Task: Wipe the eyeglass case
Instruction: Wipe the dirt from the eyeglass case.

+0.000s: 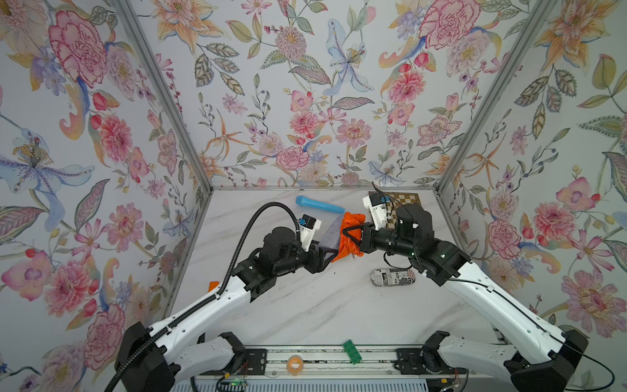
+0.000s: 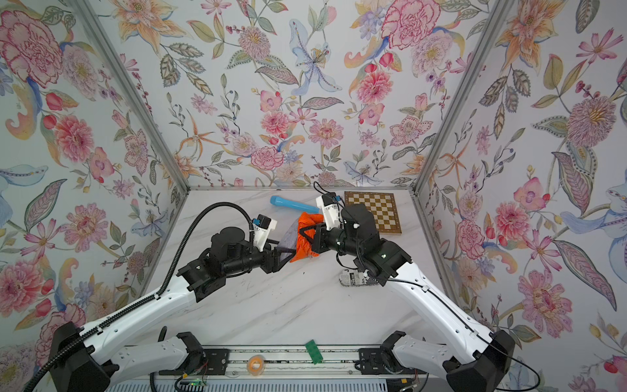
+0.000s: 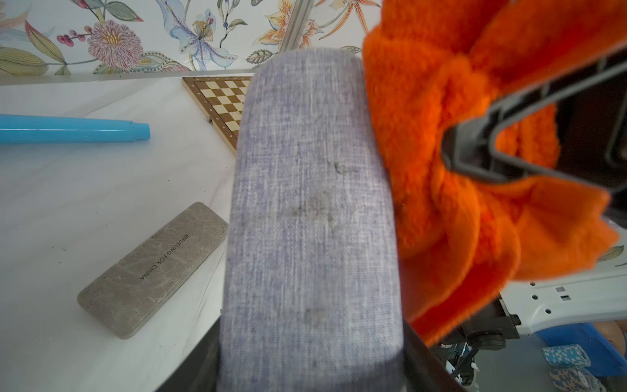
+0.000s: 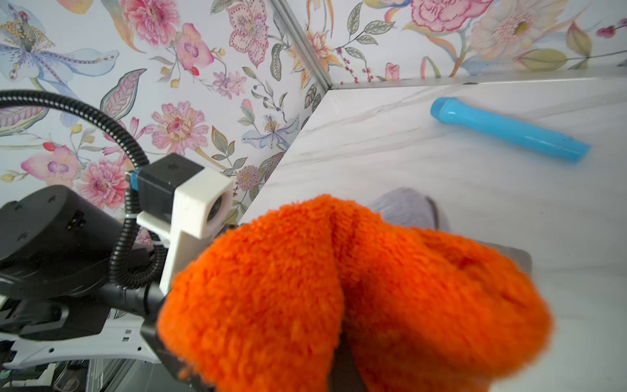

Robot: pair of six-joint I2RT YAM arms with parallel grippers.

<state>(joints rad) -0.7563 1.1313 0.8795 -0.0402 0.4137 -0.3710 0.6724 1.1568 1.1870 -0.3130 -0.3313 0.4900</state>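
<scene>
I see my left gripper (image 1: 326,254) closed on the near end of the eyeglass case (image 1: 334,234), a lavender-grey woven one. It is held up over the marble table (image 1: 305,305) toward the back middle, its long body slanting away toward the rear wall. My right gripper (image 1: 347,232) has its fingers pinched fully together on a bunched orange cloth (image 1: 346,251), which presses against the case's right-hand side. The left wrist view shows dark smudges on the case's broad face (image 3: 312,220). On the table lie a blue tube (image 1: 319,204), a chessboard (image 2: 373,210), a printed can (image 1: 392,276) and, in the left wrist view, a grey stone-look case (image 3: 152,271).
</scene>
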